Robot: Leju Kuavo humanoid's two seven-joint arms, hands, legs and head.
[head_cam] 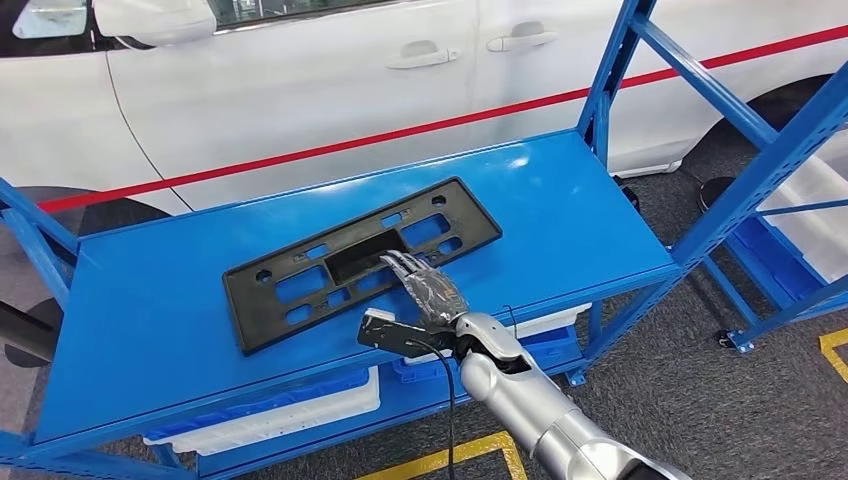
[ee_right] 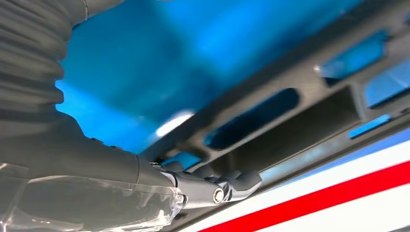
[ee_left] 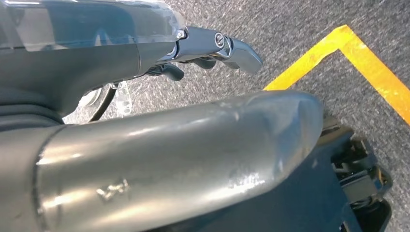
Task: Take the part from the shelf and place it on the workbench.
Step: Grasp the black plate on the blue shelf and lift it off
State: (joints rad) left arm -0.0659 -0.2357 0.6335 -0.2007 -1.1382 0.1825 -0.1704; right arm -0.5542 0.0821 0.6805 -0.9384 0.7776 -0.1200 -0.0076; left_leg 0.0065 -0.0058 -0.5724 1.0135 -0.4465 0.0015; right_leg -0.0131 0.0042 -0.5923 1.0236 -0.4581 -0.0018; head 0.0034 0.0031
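The part (head_cam: 300,275) is a flat black plastic frame with several cut-outs. It lies on the blue top shelf (head_cam: 560,200), slanted across its middle. My right hand (head_cam: 428,285) reaches in from the near side, and its fingers lie stretched out over the part's near edge beside the central recess. In the right wrist view the fingertips (ee_right: 227,186) touch the rim of the part (ee_right: 309,77); the thumb is hidden. My left hand (ee_left: 169,140) hangs over the carpet and holds nothing, its fingers (ee_left: 237,50) apart from the thumb.
A white car (head_cam: 300,80) with a red stripe stands right behind the shelf. A second blue rack (head_cam: 780,150) rises at the right. White bins (head_cam: 290,410) sit on the lower shelf. Yellow tape (head_cam: 450,455) marks the grey carpet.
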